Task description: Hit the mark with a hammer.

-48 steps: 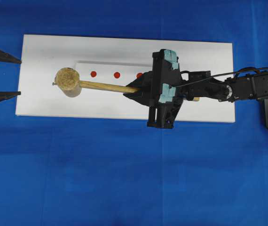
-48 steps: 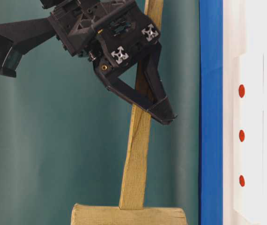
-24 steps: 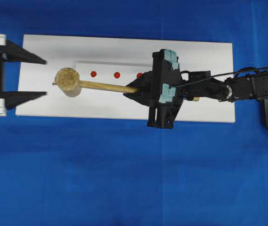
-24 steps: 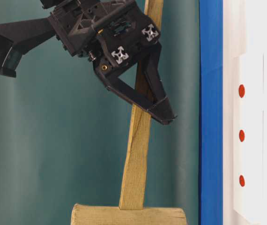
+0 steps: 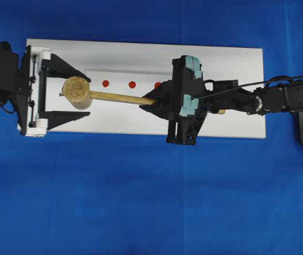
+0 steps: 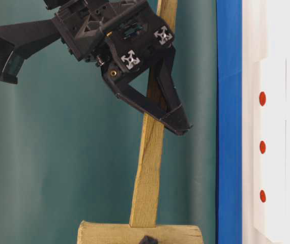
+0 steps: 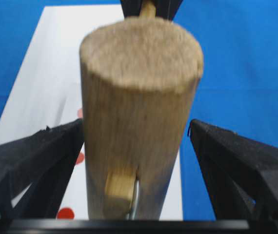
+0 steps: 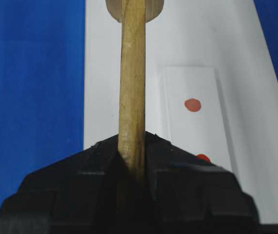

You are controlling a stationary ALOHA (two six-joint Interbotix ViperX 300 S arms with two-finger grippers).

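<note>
Currently my right gripper (image 5: 152, 101) clamps the mallet (image 5: 76, 89) handle mid-frame; my left gripper (image 5: 66, 94), spread wide, brackets its head at left.

Two black robot arms, each ending in a two-fingered end effector.
Left end effector (image 5: 61, 90): long, tapering black fingers on a white crossbar, black housing behind. Right end effector (image 5: 152, 101): black angular body carrying a teal-green block, a thin black cable looping back along the arm, and silver cross-shaped fittings on its side (image 6: 130, 59).
</note>
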